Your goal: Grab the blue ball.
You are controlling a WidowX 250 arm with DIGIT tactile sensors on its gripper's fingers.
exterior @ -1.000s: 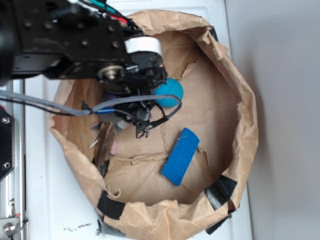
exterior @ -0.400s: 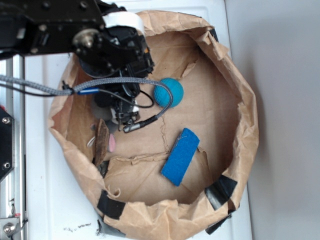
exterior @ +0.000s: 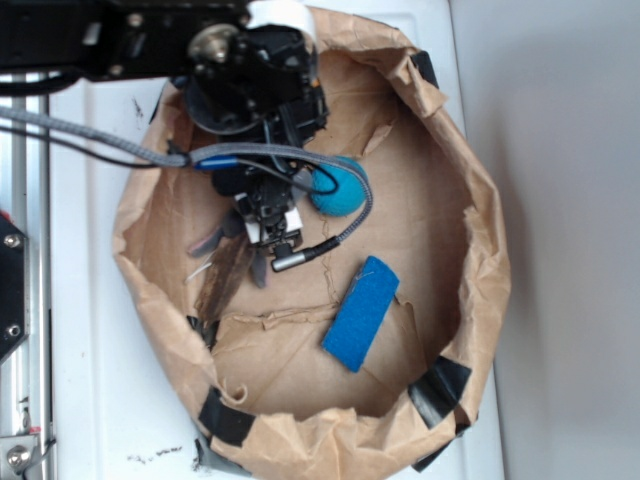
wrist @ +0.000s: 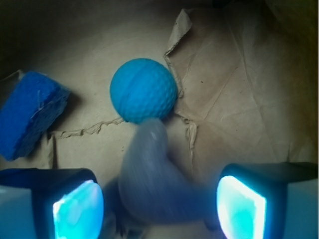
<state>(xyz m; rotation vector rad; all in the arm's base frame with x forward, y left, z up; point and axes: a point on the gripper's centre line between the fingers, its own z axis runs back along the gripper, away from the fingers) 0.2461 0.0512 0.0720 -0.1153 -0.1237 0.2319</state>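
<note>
The blue ball lies on the floor of a brown paper bag, a cable crossing its left side. In the wrist view the blue ball sits ahead of my gripper, beyond the fingertips and a little left of centre. The jaws stand wide apart, both pads glowing cyan. A blurred grey object lies between them, reaching up to the ball's lower edge. From outside, my gripper hangs just left of the ball, its fingers mostly hidden under the arm.
A flat dark-blue block lies right of and below the ball, and appears as the blue block at the wrist view's left. A brown piece and grey bits lie below the gripper. Raised crumpled bag walls ring everything.
The arm has shifted toward the top of the picture, then right, back beside the ball. The bag's left rim and the small brown and grey things shifted. Ball and block stayed put.
</note>
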